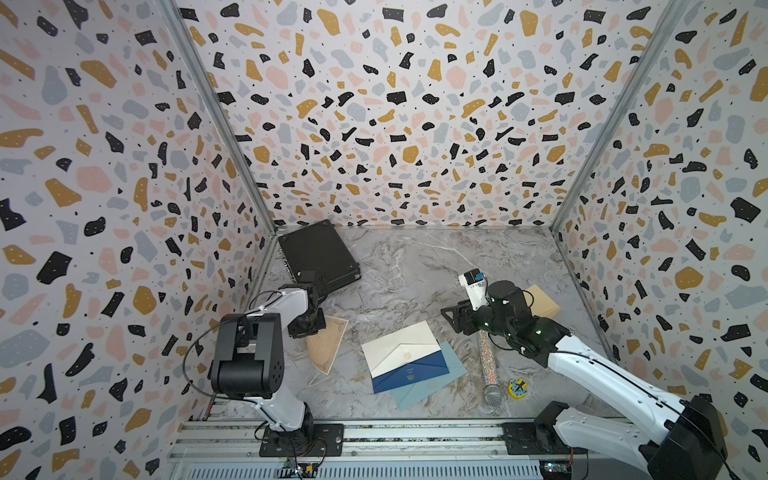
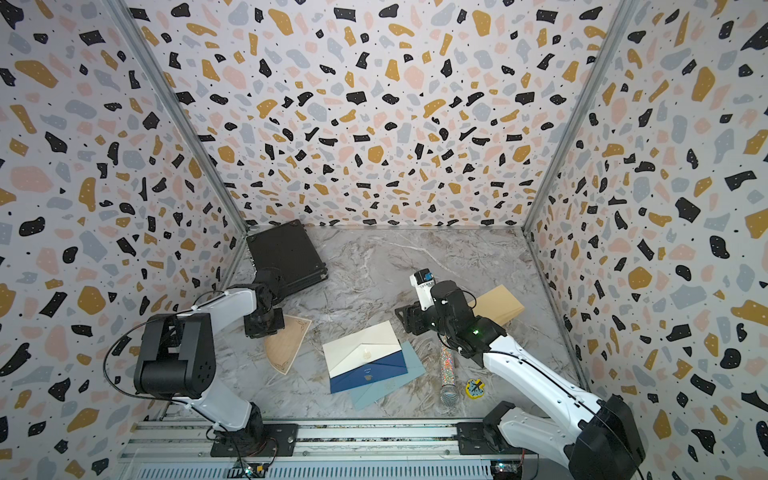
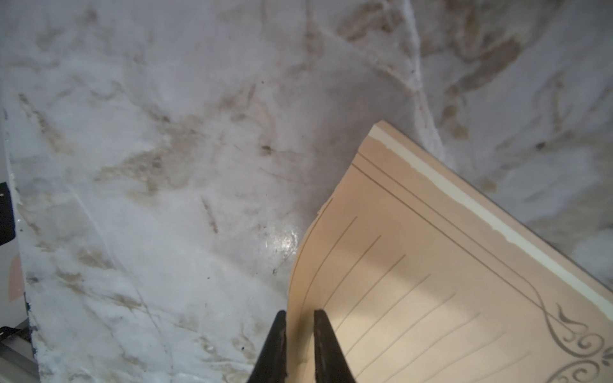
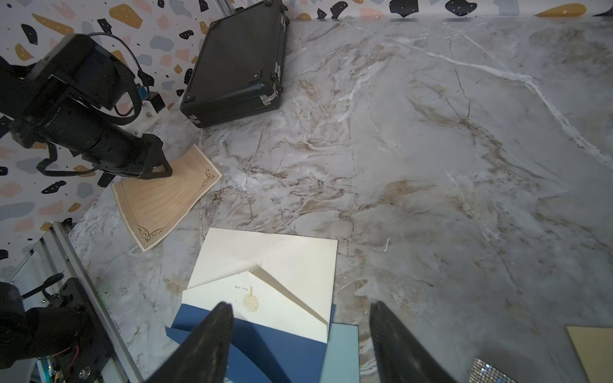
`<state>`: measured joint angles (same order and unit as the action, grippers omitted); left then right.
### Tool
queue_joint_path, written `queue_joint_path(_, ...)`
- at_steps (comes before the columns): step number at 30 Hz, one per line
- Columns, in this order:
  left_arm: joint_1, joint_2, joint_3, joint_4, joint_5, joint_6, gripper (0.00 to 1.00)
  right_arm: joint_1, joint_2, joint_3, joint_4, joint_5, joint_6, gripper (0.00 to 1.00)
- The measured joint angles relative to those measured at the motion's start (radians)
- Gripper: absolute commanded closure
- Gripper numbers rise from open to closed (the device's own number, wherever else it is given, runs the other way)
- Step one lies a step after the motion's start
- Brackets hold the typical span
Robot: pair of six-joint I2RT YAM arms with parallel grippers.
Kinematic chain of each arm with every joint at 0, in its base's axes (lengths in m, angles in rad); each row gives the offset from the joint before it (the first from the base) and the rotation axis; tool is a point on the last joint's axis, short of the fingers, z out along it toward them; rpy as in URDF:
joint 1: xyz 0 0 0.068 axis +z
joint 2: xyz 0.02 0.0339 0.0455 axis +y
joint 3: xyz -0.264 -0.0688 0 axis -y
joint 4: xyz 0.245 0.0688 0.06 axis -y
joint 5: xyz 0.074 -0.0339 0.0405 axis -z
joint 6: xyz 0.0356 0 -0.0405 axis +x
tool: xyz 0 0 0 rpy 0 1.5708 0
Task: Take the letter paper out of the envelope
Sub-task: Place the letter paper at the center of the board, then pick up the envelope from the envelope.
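Treat letter paper [image 1: 328, 347] as light, thin, limp and easily creased; pinch at an edge only. Find it curled on table [image 1: 415, 266], outside and apart from cream envelope [image 4: 265, 255]. Note left gripper [image 3: 300, 318] jaws narrowly parted astride the curled edge; right gripper [image 4: 300, 305] wide, empty, near that envelope. Regard cream envelope, flap raised, as showing no sheet inside; black case [image 1: 318, 253] shut, contents hidden.

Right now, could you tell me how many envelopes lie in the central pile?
3: cream paper envelope on top, navy paper envelope under it, pale blue paper envelope lowest; others may hide beneath.
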<state>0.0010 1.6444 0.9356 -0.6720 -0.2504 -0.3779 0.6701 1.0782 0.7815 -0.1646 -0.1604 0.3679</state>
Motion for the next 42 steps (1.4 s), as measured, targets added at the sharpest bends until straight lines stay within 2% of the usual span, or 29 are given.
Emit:
queue_joint_path(3,0.002,0.000,0.003,-0.014,-0.010,0.005,0.62,0.000,0.000,0.000,0.000,0.001,0.011,0.32)
queue_joint_path(5,0.003,-0.002,0.005,-0.018,-0.024,-0.002,0.60,0.000,0.000,0.000,0.000,0.003,0.013,0.32)
queue_joint_path(6,0.005,-0.003,0.006,-0.020,-0.029,-0.001,0.54,0.000,0.000,0.000,0.000,0.005,0.014,0.32)
queue_joint_path(17,0.021,-0.063,0.050,-0.054,-0.077,-0.003,0.53,0.000,0.000,0.000,-0.001,0.019,0.015,0.31)
queue_joint_path(22,0.023,-0.114,0.059,-0.069,-0.051,-0.012,0.55,0.000,0.000,0.000,-0.013,0.025,0.015,0.31)
queue_joint_path(24,0.023,-0.152,0.058,-0.061,0.020,-0.013,0.57,0.000,0.000,0.000,-0.023,0.031,0.018,0.32)
queue_joint_path(26,0.024,-0.200,0.048,-0.022,0.138,-0.011,0.62,0.000,0.000,0.000,-0.034,0.038,0.024,0.32)
queue_joint_path(29,0.008,-0.252,0.019,0.070,0.409,-0.002,0.63,0.000,0.000,0.002,-0.053,0.044,0.042,0.32)
queue_joint_path(32,-0.089,-0.222,0.013,0.147,0.667,0.022,0.64,0.000,0.008,0.011,-0.079,0.037,0.061,0.32)
queue_joint_path(34,-0.195,-0.168,0.014,0.178,0.800,0.052,0.66,0.000,0.033,0.035,-0.110,0.024,0.076,0.32)
queue_joint_path(37,-0.324,-0.060,0.015,0.190,0.924,0.094,0.63,0.000,0.093,0.092,-0.169,-0.004,0.090,0.32)
queue_joint_path(42,-0.427,0.076,0.023,0.193,0.991,0.156,0.57,-0.013,0.138,0.136,-0.230,-0.072,0.102,0.32)
